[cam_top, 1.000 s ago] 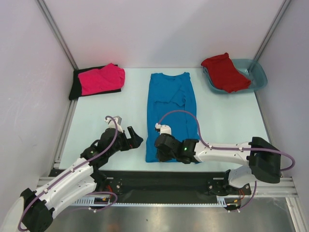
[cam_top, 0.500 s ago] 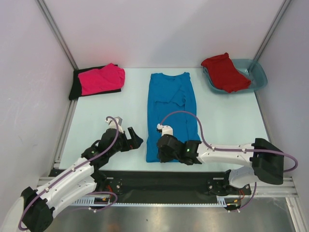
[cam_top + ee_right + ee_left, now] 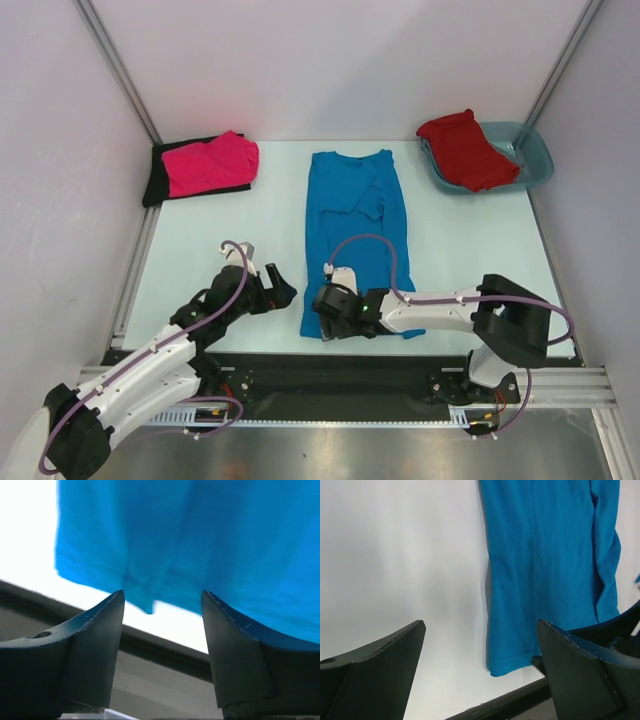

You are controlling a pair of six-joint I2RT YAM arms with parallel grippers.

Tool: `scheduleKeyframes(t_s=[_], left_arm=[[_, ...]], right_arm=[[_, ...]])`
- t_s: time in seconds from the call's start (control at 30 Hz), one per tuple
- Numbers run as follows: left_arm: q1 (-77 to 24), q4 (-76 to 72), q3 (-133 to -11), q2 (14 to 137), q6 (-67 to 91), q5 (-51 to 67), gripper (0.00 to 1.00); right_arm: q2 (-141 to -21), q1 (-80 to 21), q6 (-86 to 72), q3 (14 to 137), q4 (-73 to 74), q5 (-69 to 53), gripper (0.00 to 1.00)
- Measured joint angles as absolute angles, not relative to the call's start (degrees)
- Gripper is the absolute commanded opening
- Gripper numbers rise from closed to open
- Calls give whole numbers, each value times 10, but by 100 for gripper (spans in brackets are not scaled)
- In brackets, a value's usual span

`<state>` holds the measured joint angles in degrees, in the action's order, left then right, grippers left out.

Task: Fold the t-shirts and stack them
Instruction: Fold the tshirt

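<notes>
You are setting up fold of blue t-shirt (image 3: pixel 355 215): right gripper (image 3: pixel 162 605), spread, straddling hem at bottom centre; left gripper (image 3: pixel 480 630), spread, hovering lower left. Next move likely taking right gripper from hem up toward collar end.

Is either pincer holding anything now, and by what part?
Nothing held. Right pincer open at the near hem of the blue t-shirt; left pincer open beside it.

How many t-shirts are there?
4: a blue shirt flat in the middle, a pink shirt lying on a black shirt far left, a red shirt in the teal tub far right. More could hide beneath.
</notes>
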<state>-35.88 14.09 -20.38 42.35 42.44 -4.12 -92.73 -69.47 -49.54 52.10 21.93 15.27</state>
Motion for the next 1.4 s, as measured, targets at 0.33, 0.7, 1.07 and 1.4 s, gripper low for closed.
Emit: scheduleKeyframes(t_s=[0.33,0.7,1.07,1.4], left_arm=[[-359,136,-209,468,404,-44,100],[-357,92,-284,614,372,-59,100],[-331,65,-305,679,368,-58,100],[-293,65,-305,672,370,-68,100]], right_arm=[[-797,-450,-382,495,139,135,55],[-1120,-235,-340,666,-98,-231,47],[-1261,-215,-391,812,-208,-410,46],[-1324,-221,-395,894,-168,-425,46]])
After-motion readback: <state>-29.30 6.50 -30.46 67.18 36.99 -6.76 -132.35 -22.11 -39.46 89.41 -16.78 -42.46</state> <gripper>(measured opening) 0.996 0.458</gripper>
